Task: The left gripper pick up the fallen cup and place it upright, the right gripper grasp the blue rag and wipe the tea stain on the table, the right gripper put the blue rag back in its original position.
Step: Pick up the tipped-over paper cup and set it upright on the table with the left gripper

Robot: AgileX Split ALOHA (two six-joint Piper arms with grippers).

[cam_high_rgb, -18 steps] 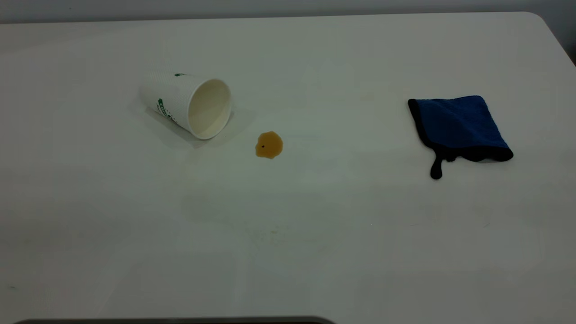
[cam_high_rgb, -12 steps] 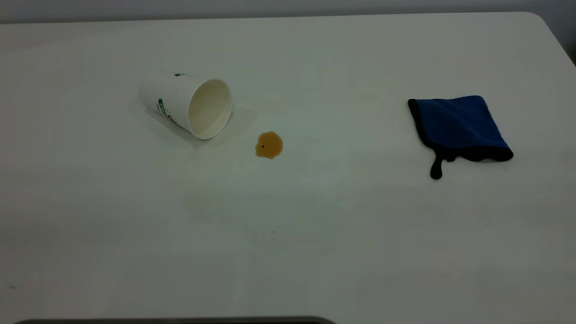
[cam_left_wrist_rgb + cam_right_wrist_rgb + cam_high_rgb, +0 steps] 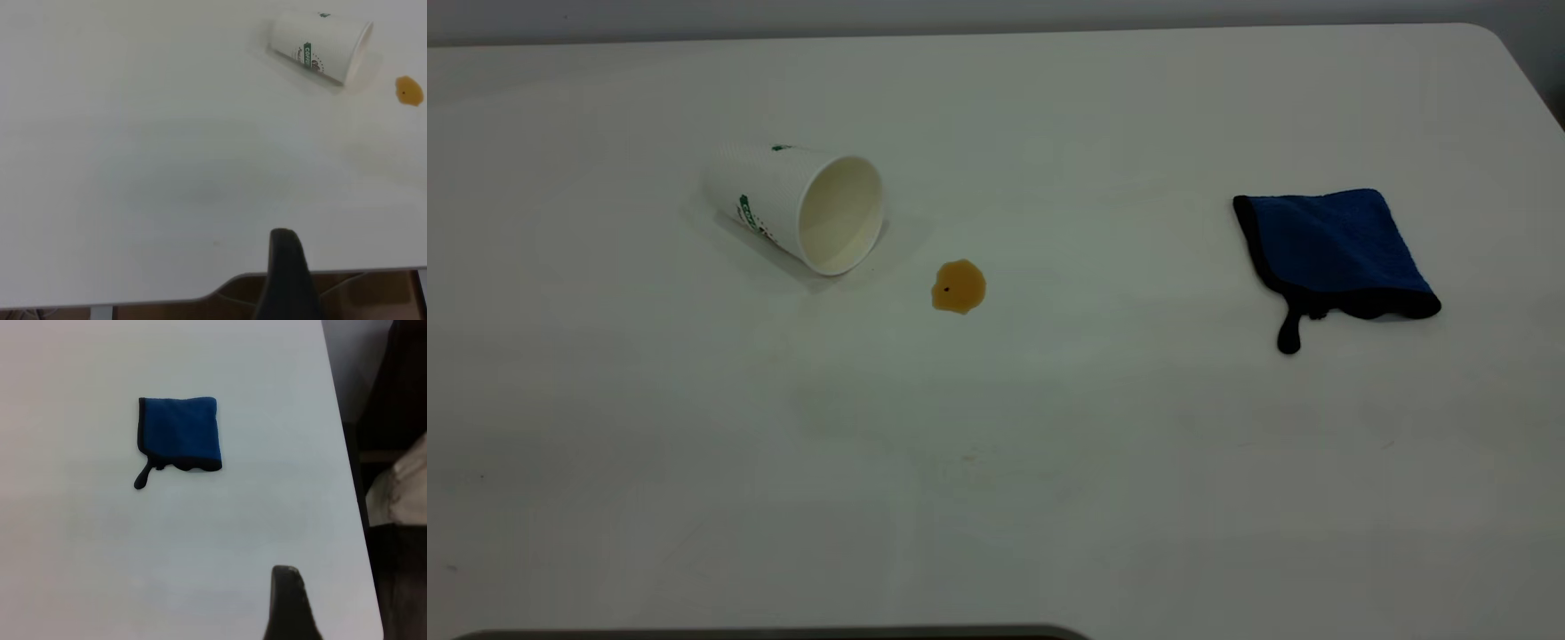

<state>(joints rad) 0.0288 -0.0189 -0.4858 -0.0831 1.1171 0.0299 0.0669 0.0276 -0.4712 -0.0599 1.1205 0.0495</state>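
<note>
The white paper cup (image 3: 796, 206) lies on its side on the white tabletop (image 3: 996, 462), toward the left of the exterior view, its cream-lined mouth turned toward the camera and slightly to the right, the green logo showing on its ribbed wall. Just beside the mouth, apart from the rim, sits the small amber tea stain (image 3: 959, 286) with a dark speck in it. Well apart from both, on the right side of the tabletop, the folded blue rag (image 3: 1334, 249) lies flat, with black edging and a short black loop tail at its near corner.

Neither arm appears in the exterior view. In the left wrist view only a dark tip of the left gripper (image 3: 288, 280) shows, above the tabletop's near edge and far from the cup (image 3: 320, 45) and stain (image 3: 408, 91); whether its fingers are spread or pressed together cannot be told. In the right wrist view a similar dark tip of the right gripper (image 3: 288, 603) shows, well apart from the rag (image 3: 179, 433); its fingers' state cannot be told either.
</note>
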